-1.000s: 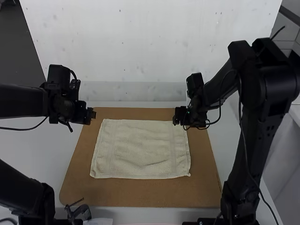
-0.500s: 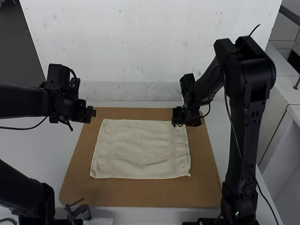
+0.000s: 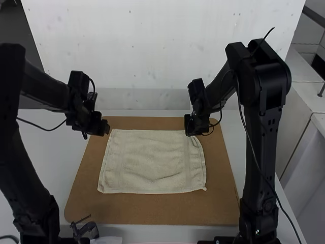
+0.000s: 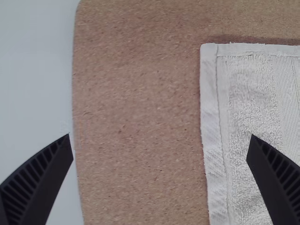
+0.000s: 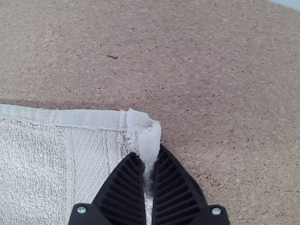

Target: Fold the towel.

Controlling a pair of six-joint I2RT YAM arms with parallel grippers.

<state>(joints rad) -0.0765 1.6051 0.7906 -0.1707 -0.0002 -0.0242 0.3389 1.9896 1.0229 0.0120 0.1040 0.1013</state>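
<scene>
Anchor the towel [image 3: 152,162], spread on the cork board [image 3: 152,211], by its far right corner, clamped in the right gripper [image 5: 149,152]; bring the open left gripper [image 4: 160,136] onto the far left corner, close, then lift both evenly.

Left gripper [image 3: 106,127]: moved slightly inward, closer to the towel's far left corner than in both earlier high views. Left arm [image 3: 43,86]: re-posed, its elbow now raised and farther forward, the forearm slanting down toward the gripper instead of lying level. Right gripper [image 3: 188,126]: shifted a little toward the middle. Right arm [image 3: 261,81]: elbow swung inward in the same direction. Towel [image 3: 152,160]: far right corner drawn inward, the adjoining side edge more curved.
</scene>
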